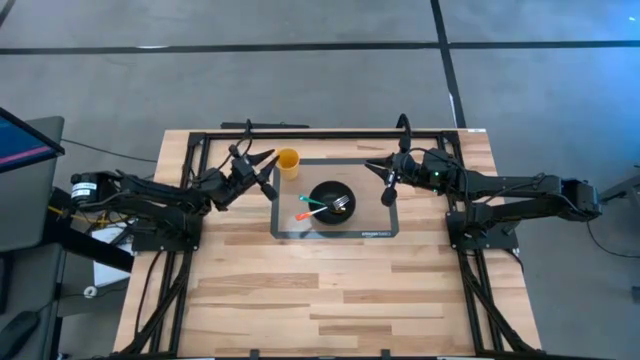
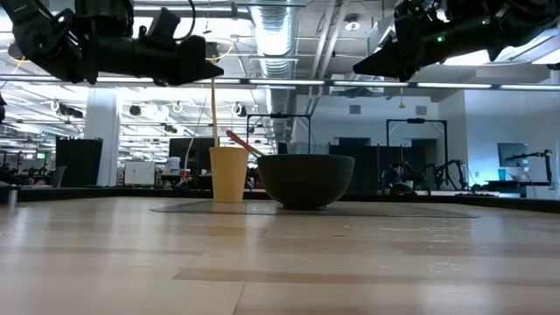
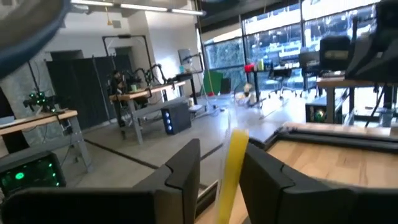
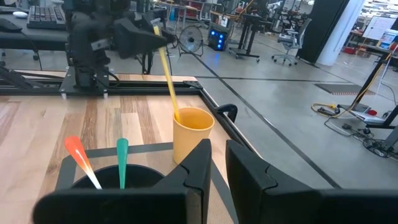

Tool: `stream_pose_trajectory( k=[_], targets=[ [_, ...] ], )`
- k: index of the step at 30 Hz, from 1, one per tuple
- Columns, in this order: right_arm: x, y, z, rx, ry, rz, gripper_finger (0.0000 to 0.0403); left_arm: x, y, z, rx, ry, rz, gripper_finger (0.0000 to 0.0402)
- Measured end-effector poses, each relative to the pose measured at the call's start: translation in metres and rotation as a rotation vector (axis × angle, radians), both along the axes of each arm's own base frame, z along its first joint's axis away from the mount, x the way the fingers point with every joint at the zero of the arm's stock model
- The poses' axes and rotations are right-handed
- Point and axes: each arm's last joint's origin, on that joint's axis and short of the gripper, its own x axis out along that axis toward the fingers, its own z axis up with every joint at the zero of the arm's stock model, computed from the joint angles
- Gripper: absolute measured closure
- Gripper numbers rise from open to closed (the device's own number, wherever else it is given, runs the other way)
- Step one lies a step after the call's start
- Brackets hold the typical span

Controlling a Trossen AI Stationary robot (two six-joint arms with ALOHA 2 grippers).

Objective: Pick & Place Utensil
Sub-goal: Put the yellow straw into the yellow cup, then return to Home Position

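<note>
A: Where's the left end effector (image 1: 262,172)?

B: Raised above the table (image 1: 330,290), arm stretched toward the cup (image 1: 288,162). It's partly open around a yellow utensil (image 4: 168,78) whose lower end sits inside the cup.

A: And the right end effector (image 1: 388,182)?

B: Also held high, beside the bowl (image 1: 331,198), arm reaching in from the right; fingers released, gripping nothing.

A: Other utensils?

B: An orange-handled one (image 1: 303,214) and a teal-handled one (image 1: 306,200) rest in the bowl, on the mat (image 1: 372,222)
</note>
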Motion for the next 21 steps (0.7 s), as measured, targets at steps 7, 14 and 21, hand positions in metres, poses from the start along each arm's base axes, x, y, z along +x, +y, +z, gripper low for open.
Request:
stream_pose_trajectory(
  k=[7, 14, 21],
  targets=[
    [0.0, 0.0, 0.0, 0.0, 0.0, -0.001, 0.0361, -0.008, -0.014, 0.018, 0.016, -0.096, -0.059, 0.03],
    [0.0, 0.0, 0.0, 0.0, 0.0, -0.001, 0.0361, -0.018, -0.031, 0.034, 0.023, -0.187, -0.14, 0.03],
    [0.0, 0.0, 0.0, 0.0, 0.0, 0.0, 0.0361, -0.027, -0.046, 0.046, 0.021, -0.259, -0.22, 0.03]
  ],
)
